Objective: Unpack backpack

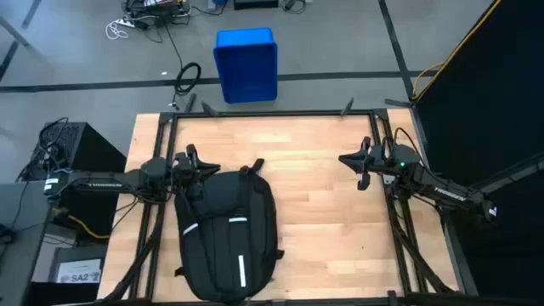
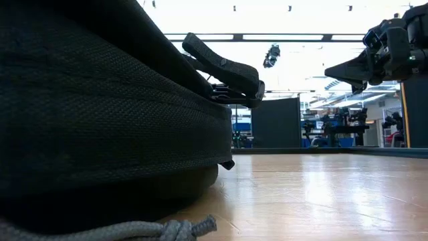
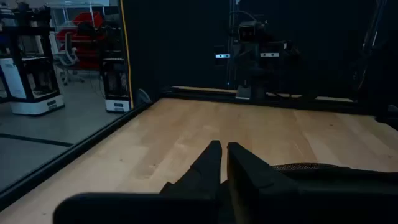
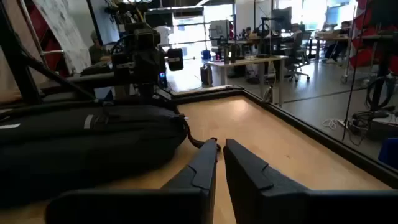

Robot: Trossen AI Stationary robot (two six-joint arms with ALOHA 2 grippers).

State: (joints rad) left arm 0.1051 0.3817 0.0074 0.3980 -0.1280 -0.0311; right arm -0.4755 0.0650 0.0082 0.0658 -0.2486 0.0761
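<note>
Behind table, high view only: bin (image 1: 246,64).

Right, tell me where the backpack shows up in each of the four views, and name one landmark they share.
High view: backpack lies at lower left of centre on the table.
Low view: it fills the left half, close to the camera.
Left wrist view: only a dark edge at lower right.
Right wrist view: it lies across the left side.
Shared landmark: the wooden table, seen in every view.

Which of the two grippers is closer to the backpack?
The left gripper: it sits at the backpack's top end, while the right gripper hangs far across bare table.
</note>
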